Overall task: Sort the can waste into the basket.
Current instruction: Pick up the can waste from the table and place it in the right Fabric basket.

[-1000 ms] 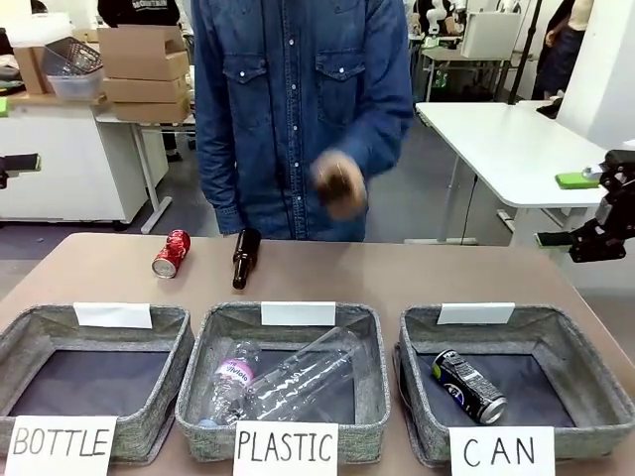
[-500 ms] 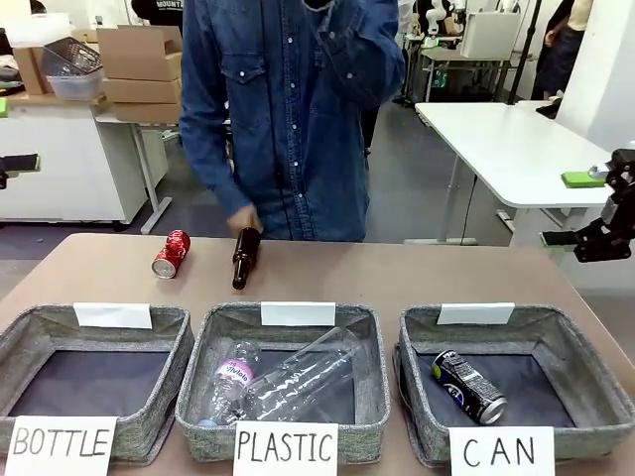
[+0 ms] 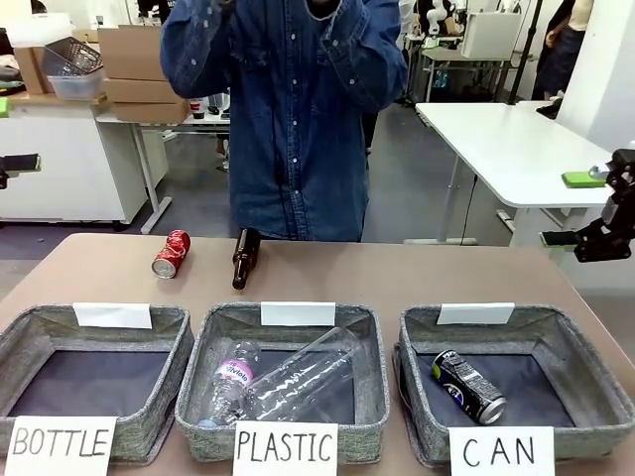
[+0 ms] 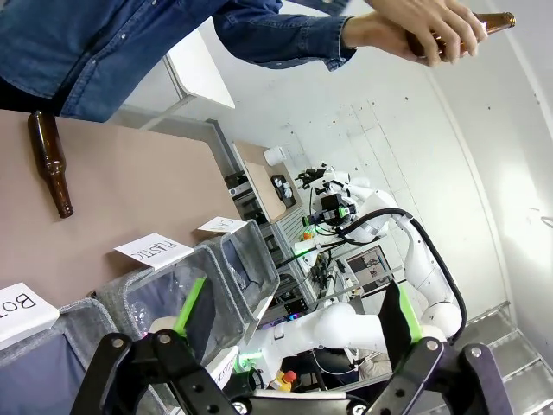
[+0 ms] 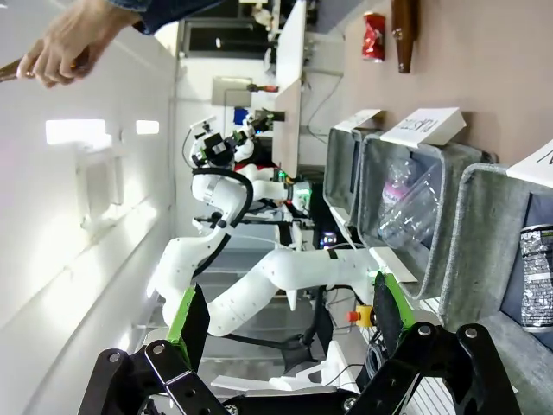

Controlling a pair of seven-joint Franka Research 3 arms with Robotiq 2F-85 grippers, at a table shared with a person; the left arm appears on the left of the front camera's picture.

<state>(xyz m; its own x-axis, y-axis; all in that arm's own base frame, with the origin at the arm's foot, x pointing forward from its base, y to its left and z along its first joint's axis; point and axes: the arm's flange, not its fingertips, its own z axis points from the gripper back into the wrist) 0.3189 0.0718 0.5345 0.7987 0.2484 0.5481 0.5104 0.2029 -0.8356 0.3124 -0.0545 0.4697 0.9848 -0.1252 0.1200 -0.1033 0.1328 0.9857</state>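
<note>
Step in hand: half done, by my reading. The black can (image 3: 468, 387) lies on the dark floor of the CAN basket (image 3: 585, 349). The red can (image 3: 171, 254) lies on its side on the far left of the tabletop (image 3: 417, 273), just beside a brown glass bottle (image 3: 244, 258).
Left fingers (image 4: 190, 304): spread wide, holding nothing, clear of the tabletop.
Right fingers (image 5: 188, 324): spread wide, empty, off past the tabletop's right edge.
Person's hands (image 4: 423, 30): lifted high, gripping another brown bottle.
Next move: probably a reach across to the red can, with the fingers set either side of its body and clear of the neighbouring bottle. The can then has to be lifted and carried across to the right-hand basket.
Change from earlier: half a second ago one of the person's hands was low near the bottle on the tabletop; now both are up. Both cans and that bottle lie where they were, and the right arm has barely shifted.
</note>
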